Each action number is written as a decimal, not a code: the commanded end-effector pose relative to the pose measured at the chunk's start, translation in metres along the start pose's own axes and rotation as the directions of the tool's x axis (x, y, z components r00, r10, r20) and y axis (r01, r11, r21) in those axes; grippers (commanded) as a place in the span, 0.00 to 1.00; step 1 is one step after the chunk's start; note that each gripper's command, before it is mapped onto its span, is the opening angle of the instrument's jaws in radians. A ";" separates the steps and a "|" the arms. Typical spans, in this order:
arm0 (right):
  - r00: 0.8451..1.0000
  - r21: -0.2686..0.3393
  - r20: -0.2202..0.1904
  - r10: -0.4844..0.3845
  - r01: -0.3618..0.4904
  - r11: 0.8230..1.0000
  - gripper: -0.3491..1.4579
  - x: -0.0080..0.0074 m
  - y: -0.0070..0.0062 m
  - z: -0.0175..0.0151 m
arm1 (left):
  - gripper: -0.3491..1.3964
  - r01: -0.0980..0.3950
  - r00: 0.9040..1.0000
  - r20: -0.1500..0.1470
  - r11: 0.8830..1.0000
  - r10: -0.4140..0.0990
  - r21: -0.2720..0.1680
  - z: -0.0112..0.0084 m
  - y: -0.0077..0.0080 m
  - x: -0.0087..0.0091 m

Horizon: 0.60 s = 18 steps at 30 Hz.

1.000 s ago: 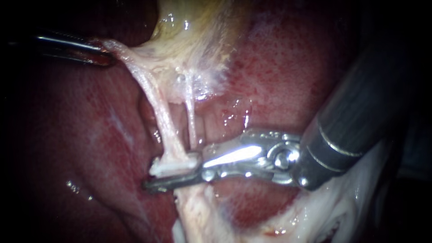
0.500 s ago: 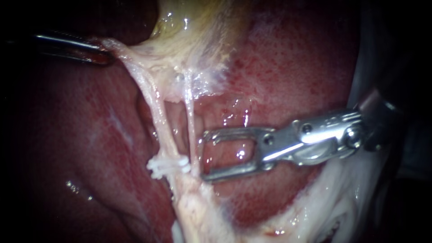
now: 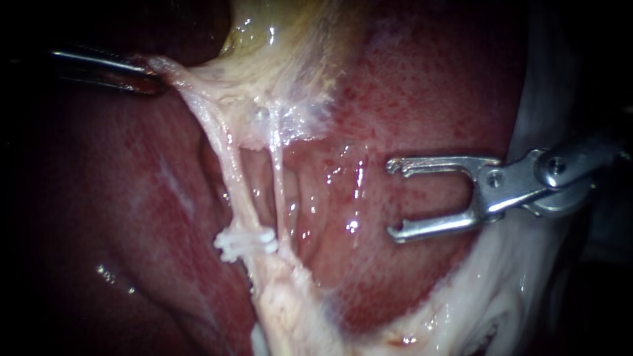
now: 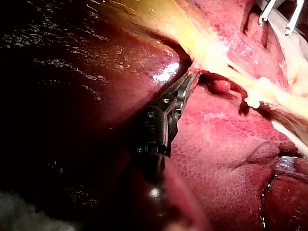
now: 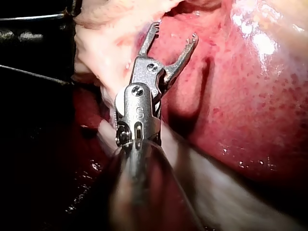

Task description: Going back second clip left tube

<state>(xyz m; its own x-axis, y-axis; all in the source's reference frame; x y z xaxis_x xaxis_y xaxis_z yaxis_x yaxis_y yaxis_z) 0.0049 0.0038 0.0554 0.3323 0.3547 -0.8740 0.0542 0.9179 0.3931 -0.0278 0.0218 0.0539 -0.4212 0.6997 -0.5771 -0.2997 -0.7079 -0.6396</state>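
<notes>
A white clip [image 3: 245, 242] sits across the left tube [image 3: 231, 168], low on it, just above where it joins the thin right tube [image 3: 279, 188]. My right instrument [image 3: 391, 198] stands well to the right of both tubes over the liver [image 3: 409, 99], jaws open and empty. The right wrist view shows those jaws [image 5: 174, 31] spread with nothing between them. My left instrument [image 3: 150, 78] at the upper left is shut on the pale edge of the gallbladder tissue [image 3: 277, 59] and holds it taut. In the left wrist view its jaws [image 4: 191, 77] grip that tissue, with the clip [image 4: 252, 98] beyond.
Pale fatty tissue [image 3: 481, 303] lies under the right instrument's shaft along the lower right. Dark liver [image 3: 119, 217] fills the left side. The right instrument's open jaws [image 4: 274, 26] show far ahead in the left wrist view.
The right instrument's jaws were around the left tube, then opened and drew back to the right, leaving the white clip on the tube. The left instrument has held still.
</notes>
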 end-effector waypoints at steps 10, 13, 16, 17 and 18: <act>1.000 -0.002 0.000 -0.001 0.001 1.000 0.47 -0.0001 -0.0003 0.0000 | 0.00 -0.009 1.000 0.009 1.000 0.009 -0.012 0.0043 0.0000 -0.0023; 1.000 0.001 -0.001 -0.001 0.001 1.000 0.47 0.0000 -0.0003 0.0000 | 0.00 -0.005 1.000 0.012 1.000 0.005 -0.014 0.0050 -0.0001 -0.0026; 1.000 0.002 -0.001 -0.001 0.001 1.000 0.47 0.0000 -0.0004 0.0000 | 0.00 -0.005 1.000 0.012 1.000 0.006 -0.017 0.0051 -0.0001 -0.0026; 1.000 0.002 -0.001 -0.001 0.001 1.000 0.47 0.0000 -0.0004 0.0000 | 0.00 -0.005 1.000 0.012 1.000 0.006 -0.017 0.0051 -0.0001 -0.0026; 1.000 0.002 -0.001 -0.001 0.001 1.000 0.47 0.0000 -0.0004 0.0000 | 0.00 -0.005 1.000 0.012 1.000 0.006 -0.017 0.0051 -0.0001 -0.0026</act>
<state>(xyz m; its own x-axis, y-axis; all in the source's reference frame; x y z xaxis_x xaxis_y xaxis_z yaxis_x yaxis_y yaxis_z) 0.0049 0.0034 0.0553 0.3319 0.3537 -0.8745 0.0558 0.9181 0.3925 -0.0310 0.0196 0.0581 -0.4334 0.6940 -0.5750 -0.2827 -0.7105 -0.6445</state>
